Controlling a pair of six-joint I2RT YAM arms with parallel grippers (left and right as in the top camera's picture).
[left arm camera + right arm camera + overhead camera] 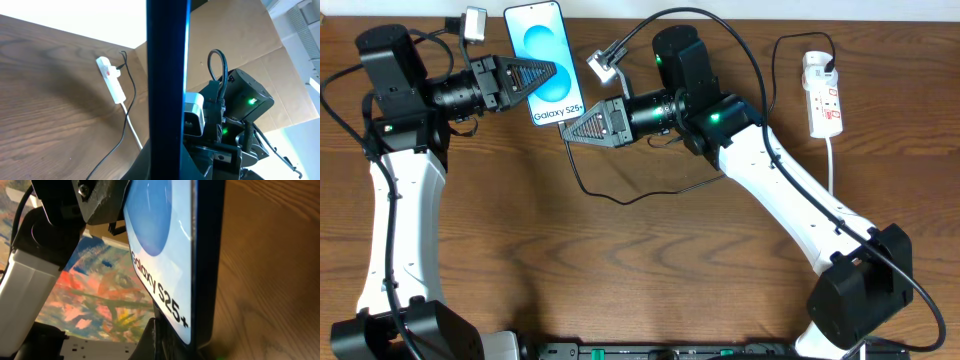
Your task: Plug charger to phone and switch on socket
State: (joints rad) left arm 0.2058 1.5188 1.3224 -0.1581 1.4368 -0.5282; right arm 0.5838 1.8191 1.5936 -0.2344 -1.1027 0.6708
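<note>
At upper centre, the phone is clamped by the left gripper; just below its lower end, the charger is pinched in the right gripper.

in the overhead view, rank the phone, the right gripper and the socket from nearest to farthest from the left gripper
1. phone: clamped in the left gripper itself, top centre-left.
2. right gripper: just past the phone's lower end, toward the centre.
3. socket: far over on the right side.
</note>
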